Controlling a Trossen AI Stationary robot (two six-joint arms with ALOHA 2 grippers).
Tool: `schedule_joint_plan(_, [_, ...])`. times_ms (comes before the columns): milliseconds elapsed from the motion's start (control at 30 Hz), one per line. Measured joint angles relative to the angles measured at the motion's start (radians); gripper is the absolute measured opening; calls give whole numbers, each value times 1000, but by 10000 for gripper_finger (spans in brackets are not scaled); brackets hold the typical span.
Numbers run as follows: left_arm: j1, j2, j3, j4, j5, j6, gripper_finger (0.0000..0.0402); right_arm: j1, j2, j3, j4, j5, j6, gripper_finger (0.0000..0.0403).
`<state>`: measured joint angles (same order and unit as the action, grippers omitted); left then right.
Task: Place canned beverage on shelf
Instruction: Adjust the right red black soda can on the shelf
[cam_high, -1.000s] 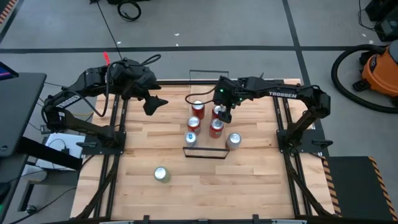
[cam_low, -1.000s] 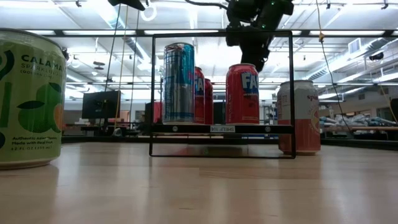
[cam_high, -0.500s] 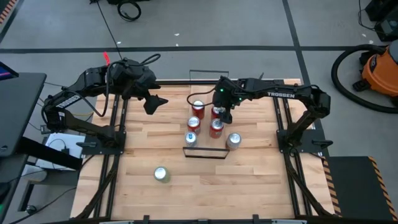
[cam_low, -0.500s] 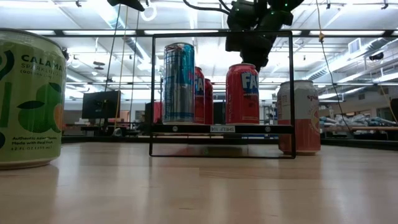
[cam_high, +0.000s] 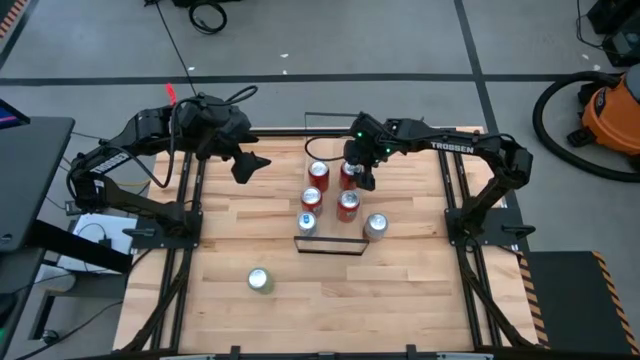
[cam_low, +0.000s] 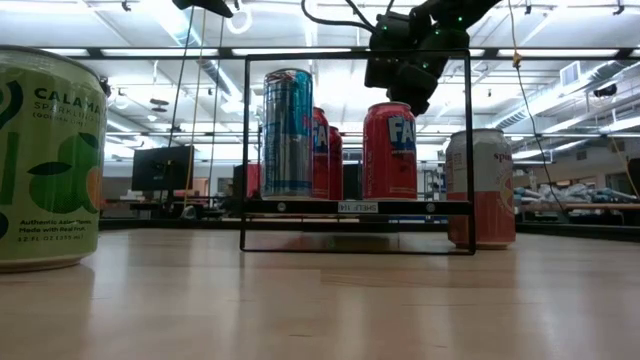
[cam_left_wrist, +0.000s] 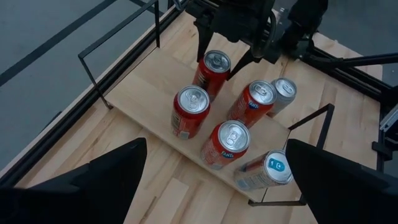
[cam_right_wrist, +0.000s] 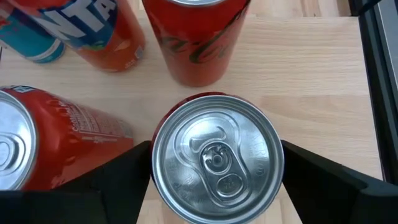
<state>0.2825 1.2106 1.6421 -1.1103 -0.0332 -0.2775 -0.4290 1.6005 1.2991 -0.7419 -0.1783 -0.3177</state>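
Observation:
The shelf (cam_high: 330, 188) is a narrow light-wood board with black wire rails, and several cans stand upright on it. Most are red; the one at the near left (cam_high: 307, 222) is blue. My right gripper (cam_high: 352, 173) is open over the far right red can (cam_right_wrist: 217, 155). Its fingers stand on either side of the can's top, as the left wrist view (cam_left_wrist: 216, 62) also shows. My left gripper (cam_high: 250, 165) is open and empty, above the table left of the shelf. My right gripper comes at the far right red can slanting down from above. Its fingers (cam_right_wrist: 127, 180) lie level with the can's rim (cam_right_wrist: 155, 146) on two opposite sides. I cannot tell whether they touch it. The can stands upright on the shelf board.
A pale pink can (cam_high: 376, 225) stands on the table just right of the shelf's near end. A green can (cam_high: 260, 280) stands alone near the table's front left. The shelf's wire rails rise at its far end (cam_high: 322, 117) and near end (cam_high: 330, 250).
My right gripper has shifted a little toward the table's far edge and turned slightly. The cans on the shelf have stayed in place.

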Motion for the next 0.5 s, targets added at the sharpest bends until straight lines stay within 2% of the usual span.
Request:
schedule_joint_plan(233, [0,0,0,0,0,0,396,3,0,0,-3,2,7,343])
schedule_joint_plan(500, [0,0,0,0,-2,1,396,7,2,4,-50,5,26,387])
